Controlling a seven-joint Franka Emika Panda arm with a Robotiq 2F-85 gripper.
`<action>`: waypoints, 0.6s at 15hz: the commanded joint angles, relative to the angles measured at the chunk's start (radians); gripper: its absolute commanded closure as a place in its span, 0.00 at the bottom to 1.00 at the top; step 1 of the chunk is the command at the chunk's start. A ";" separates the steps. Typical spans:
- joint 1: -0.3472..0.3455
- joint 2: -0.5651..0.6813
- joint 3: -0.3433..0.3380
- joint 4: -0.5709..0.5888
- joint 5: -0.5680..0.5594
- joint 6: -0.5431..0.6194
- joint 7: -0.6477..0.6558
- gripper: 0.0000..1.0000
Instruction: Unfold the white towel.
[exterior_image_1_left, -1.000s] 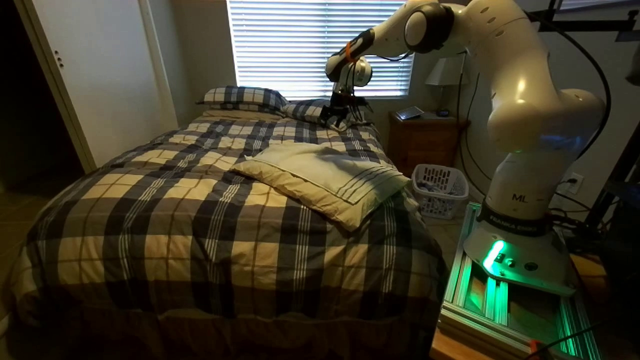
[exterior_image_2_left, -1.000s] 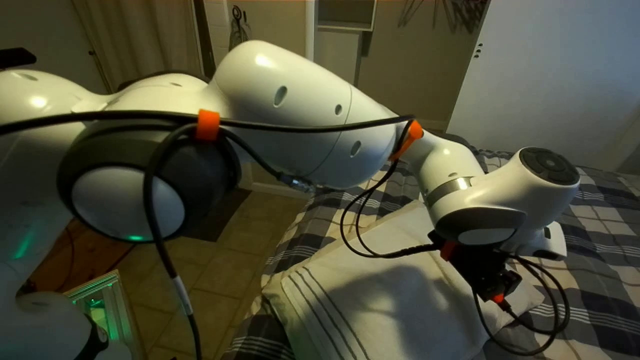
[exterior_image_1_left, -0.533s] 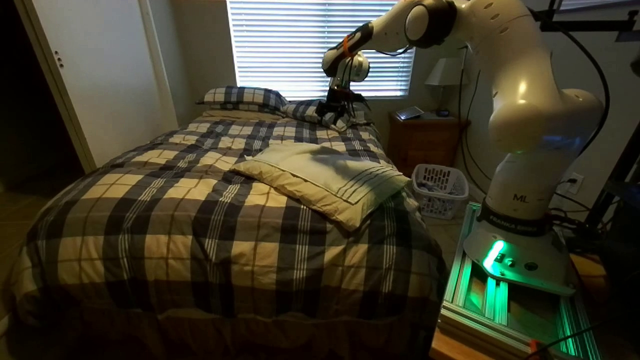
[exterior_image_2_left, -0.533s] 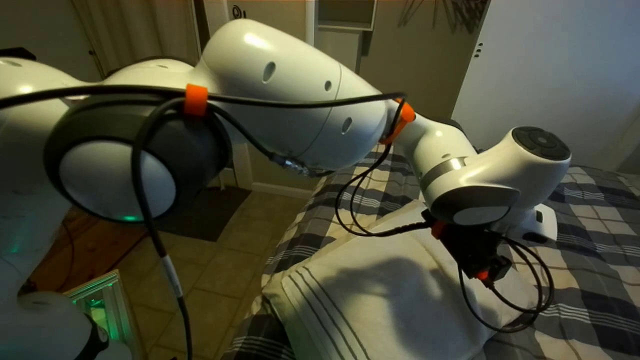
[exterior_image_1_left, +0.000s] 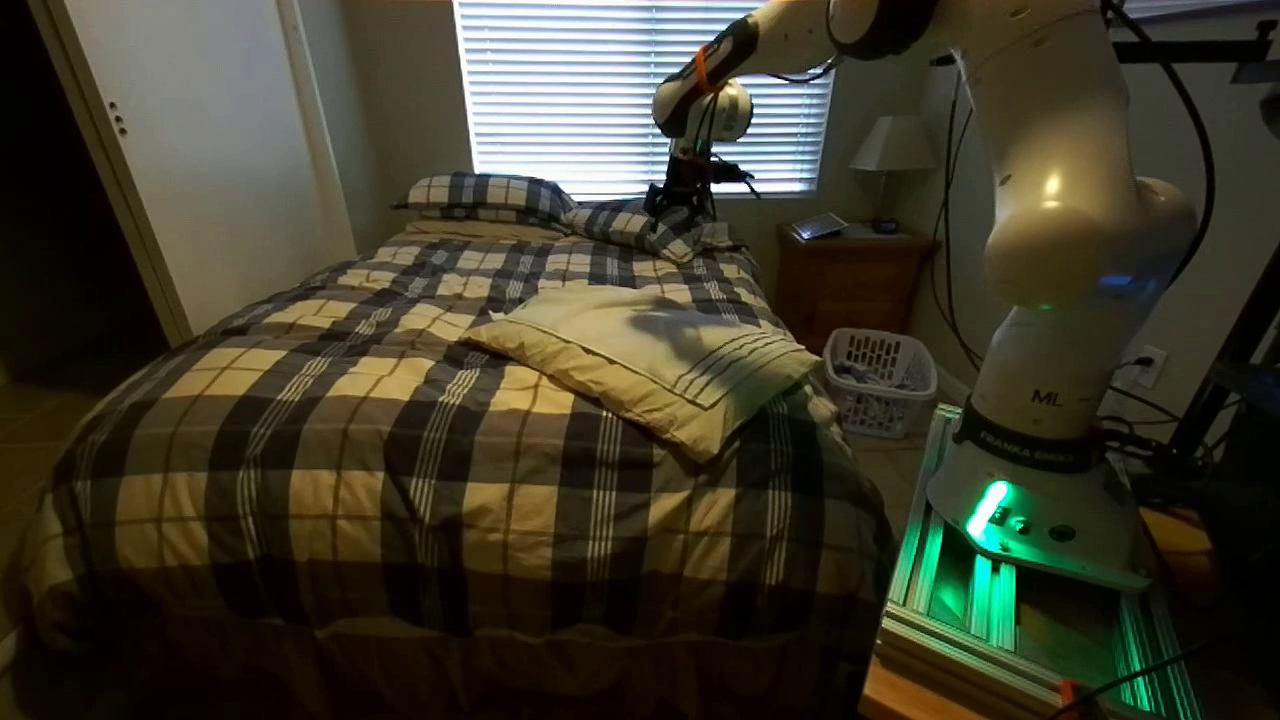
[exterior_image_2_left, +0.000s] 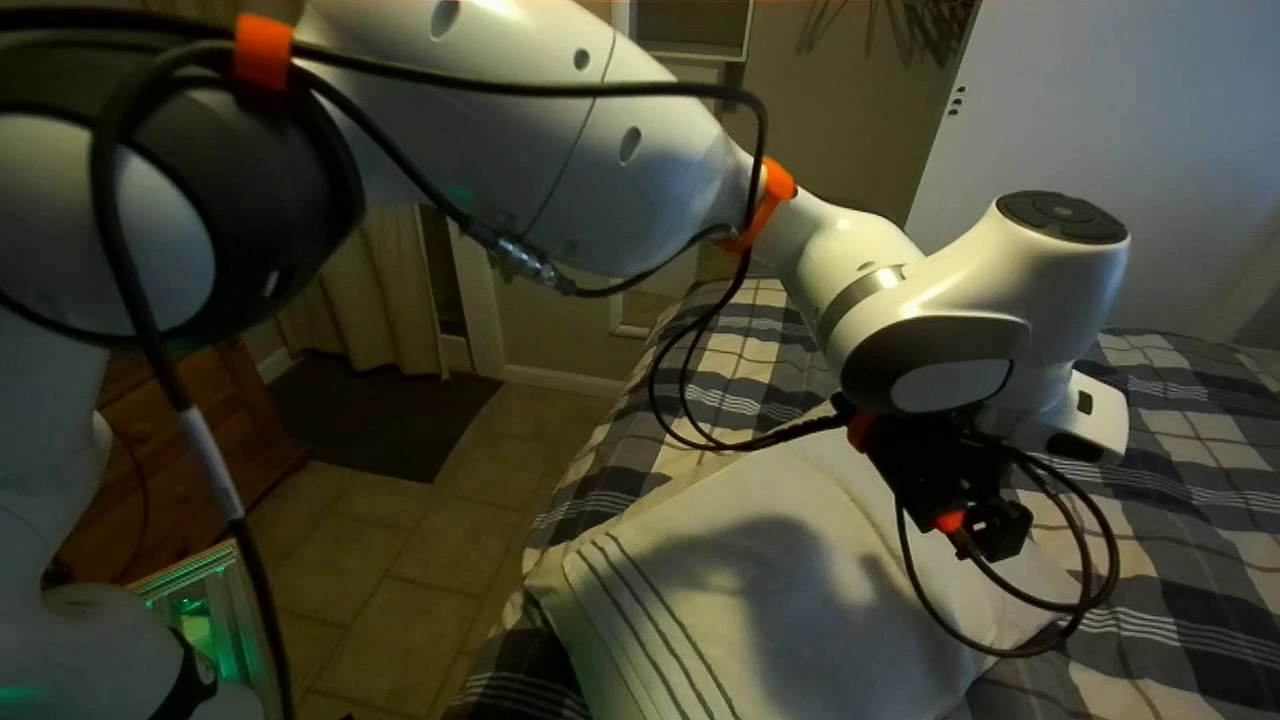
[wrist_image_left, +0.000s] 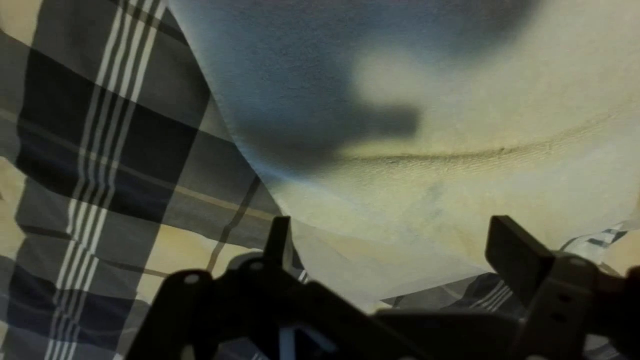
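Observation:
The white towel (exterior_image_1_left: 640, 325) lies folded and flat on the bed, with thin dark stripes near one end. A cream, pillow-like layer (exterior_image_1_left: 610, 385) shows beneath its near edge. The towel also shows in another exterior view (exterior_image_2_left: 720, 590), with the arm's shadow on it. In the wrist view the towel (wrist_image_left: 450, 200) fills the upper right, and its pale corner area lies between and beyond the fingers. My gripper (wrist_image_left: 390, 222) is open with nothing between its fingers, above the towel. In an exterior view the gripper (exterior_image_1_left: 682, 212) hangs in front of the far pillows; its fingertips are hard to make out.
The plaid bedspread (exterior_image_1_left: 330, 450) surrounds the towel. Plaid pillows (exterior_image_1_left: 490, 195) lie at the bed's head. A nightstand (exterior_image_1_left: 850, 280) with a lamp and a white laundry basket (exterior_image_1_left: 880, 385) stand beside the bed. Loose cables (exterior_image_2_left: 1085, 590) loop from the wrist.
The arm has risen, with its elbow shifting back toward the base. The gripper now hangs higher above the bed. The towel has not visibly moved.

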 joint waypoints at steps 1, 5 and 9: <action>0.051 -0.105 -0.075 -0.130 -0.059 0.059 0.083 0.00; 0.083 -0.165 -0.125 -0.197 -0.119 0.090 0.136 0.00; 0.107 -0.219 -0.149 -0.257 -0.158 0.097 0.180 0.00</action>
